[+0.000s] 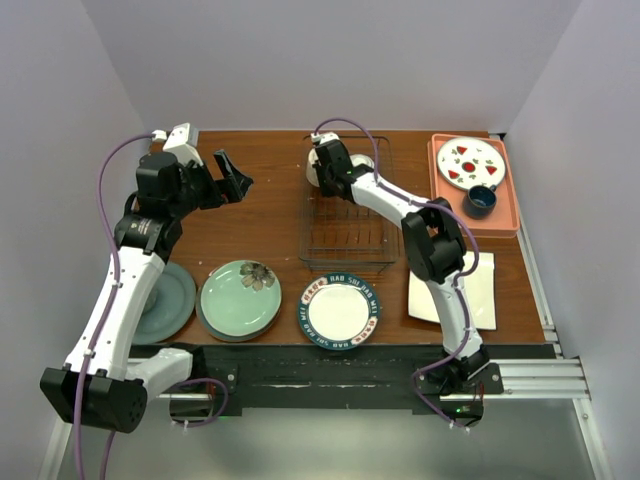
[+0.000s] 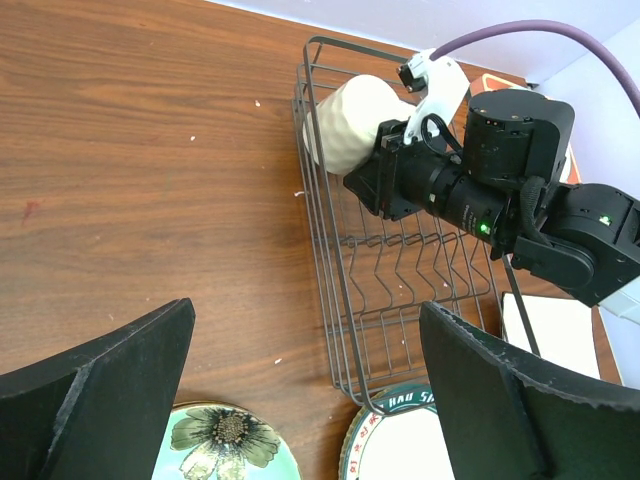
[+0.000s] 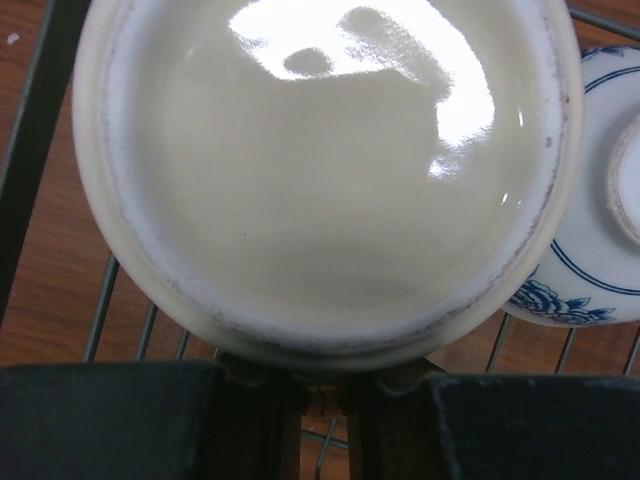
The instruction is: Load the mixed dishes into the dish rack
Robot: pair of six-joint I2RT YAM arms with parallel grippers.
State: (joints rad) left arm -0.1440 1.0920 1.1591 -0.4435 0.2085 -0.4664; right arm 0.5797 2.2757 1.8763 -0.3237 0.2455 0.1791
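The right pincer (image 1: 322, 170) reaches to the far left corner of the rectangular dark thin-wire dish rack (image 1: 345, 235) and is nearly closed, clamped on the glossy cream ceramic mug (image 2: 352, 125). In the left wrist view the mug lies tipped on its side at that corner, against the rack's top wires. Its round end faces the right wrist camera and fills most of that view. The two dark fingers (image 3: 110, 425) sit just under the mug's lower edge with only a narrow gap between them. They seem to pinch a small part of the mug there, perhaps its handle, though it is too close and dark to be sure.

Just beside the mug, inside the rack, lies the small blue-white patterned bowl (image 3: 600, 200), partly covered by the mug in the right wrist view.

The left pincer (image 1: 235, 172) hangs over bare wood left of the rack, its jaws spread wide and holding nothing.

Along the near edge of the brown wooden table (image 1: 270, 215) lie the round teal-blue plate (image 1: 170, 300), the round pale green flower plate (image 1: 240, 297) overlapping it, and the round white plate with dark patterned rim (image 1: 341, 312) just in front of the rack. The white square plate (image 1: 480, 290) lies to the right, partly under the right arm.
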